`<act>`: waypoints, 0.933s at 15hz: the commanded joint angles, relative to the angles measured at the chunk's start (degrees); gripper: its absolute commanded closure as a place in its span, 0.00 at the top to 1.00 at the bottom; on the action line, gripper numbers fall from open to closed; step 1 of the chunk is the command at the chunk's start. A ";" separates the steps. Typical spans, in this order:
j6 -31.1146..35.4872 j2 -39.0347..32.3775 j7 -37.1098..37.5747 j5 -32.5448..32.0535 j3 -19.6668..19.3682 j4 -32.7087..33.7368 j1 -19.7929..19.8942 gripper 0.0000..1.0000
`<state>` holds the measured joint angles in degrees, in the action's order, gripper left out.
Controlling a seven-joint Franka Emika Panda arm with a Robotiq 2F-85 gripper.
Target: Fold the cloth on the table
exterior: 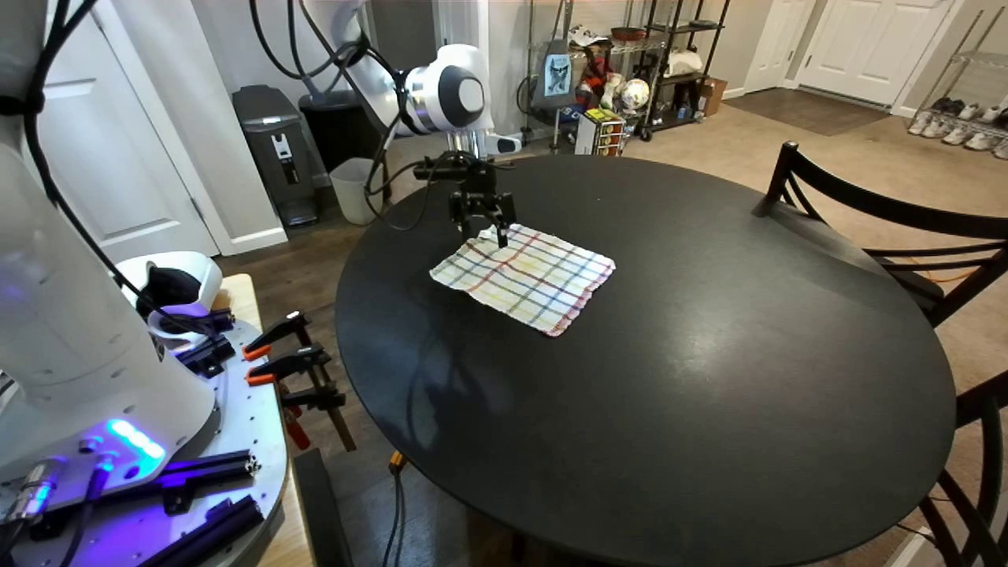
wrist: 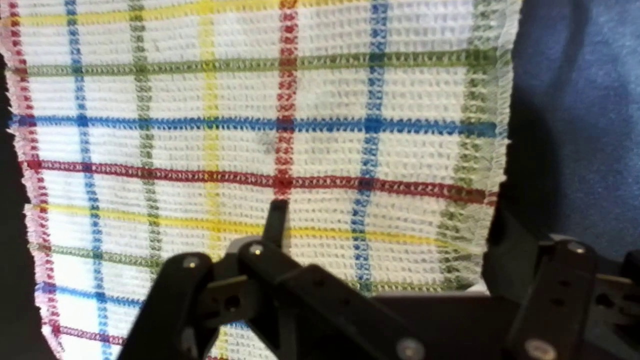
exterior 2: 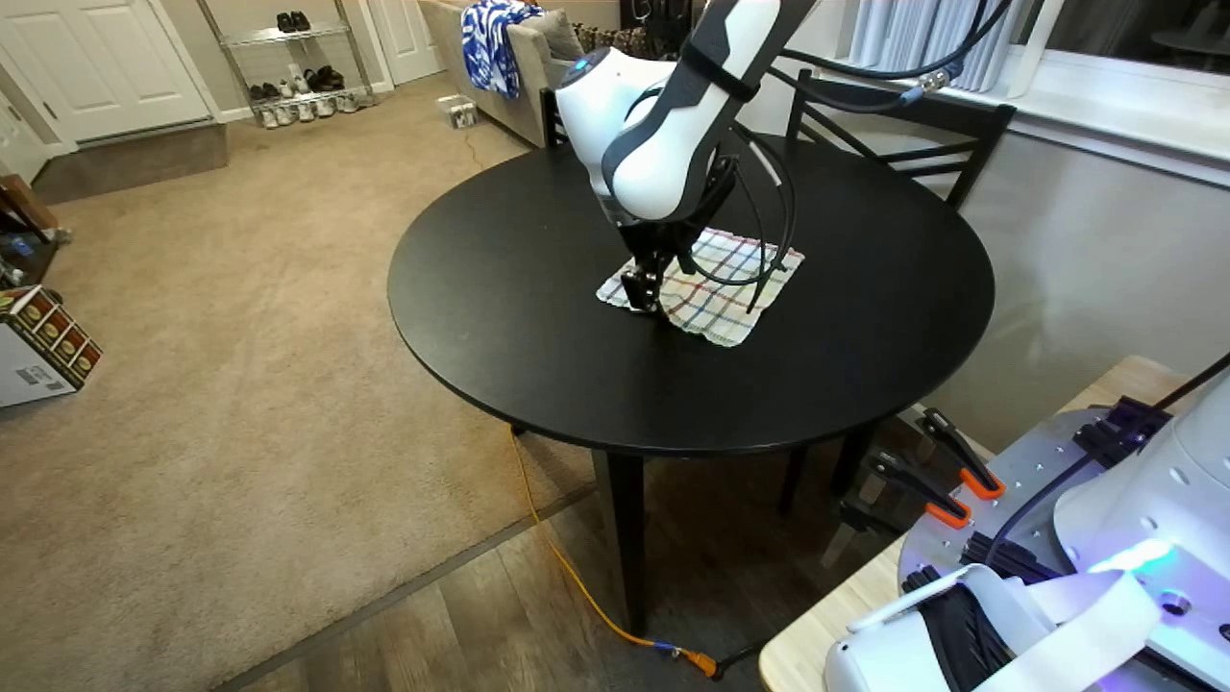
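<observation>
In an exterior view, the plaid cloth (exterior: 543,283) is lying spread nearly flat on the round black counter (exterior: 669,409), toward ten o'clock from its centre. The gripper (exterior: 483,235) is pointing down over the cloth's eleven-o'clock side, and its fingers (wrist: 276,222) are standing wide apart. In the wrist view, one finger is overlapping the cloth, with contact hard to judge; the other, toward four o'clock, is showing just beyond the cloth's edge. A dark chair (exterior: 898,203) is standing at the counter's two o'clock.
</observation>
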<state>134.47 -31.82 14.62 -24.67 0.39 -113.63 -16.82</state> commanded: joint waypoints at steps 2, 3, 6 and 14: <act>3.64 2.52 1.47 -4.35 -1.87 -3.43 -1.11 1.00; 4.13 2.58 1.83 -5.13 -2.21 -3.57 -1.30 1.00; 5.27 2.78 2.21 -6.45 -2.88 -3.99 -1.66 1.00; 5.58 3.05 2.04 -6.18 -2.92 -4.83 -1.44 0.47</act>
<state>138.43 -31.15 15.07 -29.95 -2.07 -115.28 -18.14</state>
